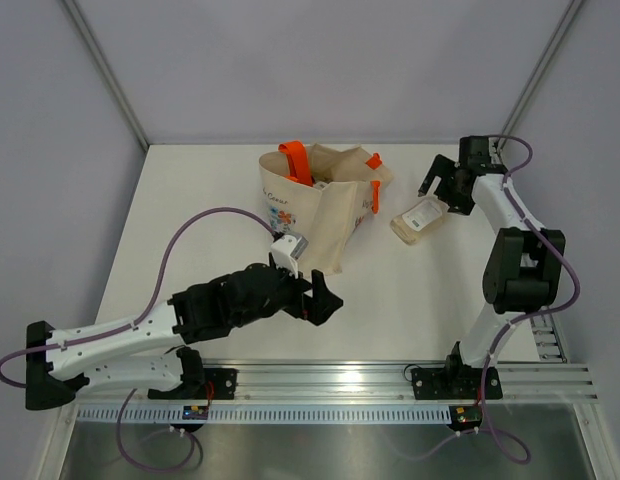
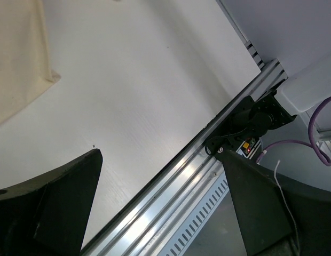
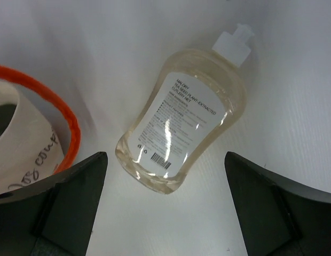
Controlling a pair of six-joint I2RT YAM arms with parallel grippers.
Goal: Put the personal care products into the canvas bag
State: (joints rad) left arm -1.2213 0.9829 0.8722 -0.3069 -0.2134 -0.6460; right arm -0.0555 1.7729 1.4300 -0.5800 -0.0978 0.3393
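Plainly, left end effector (image 2: 160, 157) and right end effector (image 3: 165, 157) gape empty; little shows inside the canvas bag (image 1: 325, 215).

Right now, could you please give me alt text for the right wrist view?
A pale, clear bottle with a white label lies flat on the white table, framed by the open right gripper. The orange handle of the canvas bag edges in left.
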